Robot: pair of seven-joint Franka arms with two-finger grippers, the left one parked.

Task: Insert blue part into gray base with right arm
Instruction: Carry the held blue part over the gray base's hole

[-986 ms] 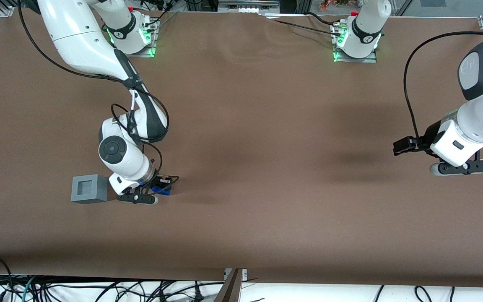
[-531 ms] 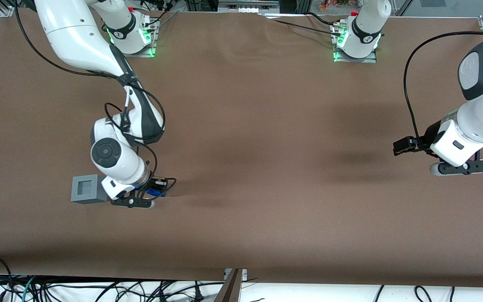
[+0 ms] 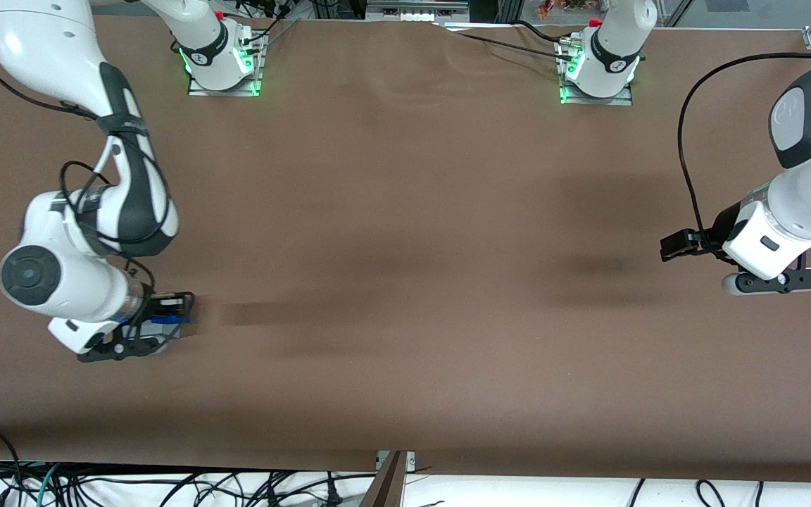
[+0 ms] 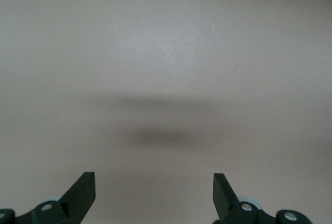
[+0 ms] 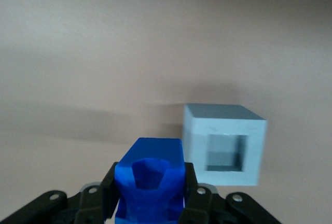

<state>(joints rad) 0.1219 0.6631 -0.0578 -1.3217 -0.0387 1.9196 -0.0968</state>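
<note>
My right gripper [image 5: 150, 195] is shut on the blue part [image 5: 150, 182], a lumpy bright-blue block with a hollow facing the wrist camera, held between the black fingers [image 5: 193, 193]. The gray base [image 5: 224, 143], a light-grey cube with a square recess in its top, stands on the table close beside the held part and lower than it. In the front view the right arm [image 3: 60, 278] hangs over the working arm's end of the table. Its gripper [image 3: 158, 328] shows a strip of the blue part [image 3: 168, 320]. The gray base is partly hidden under the arm there.
A brown cloth covers the table [image 3: 405, 246]. The two arm bases [image 3: 222, 63] [image 3: 599, 67] stand farthest from the front camera. Cables [image 3: 166, 486] lie below the table's near edge.
The right arm has carried the blue part up off the table and sideways toward its own end, over the spot where the gray base stood. The base now shows only partly in the front view.
</note>
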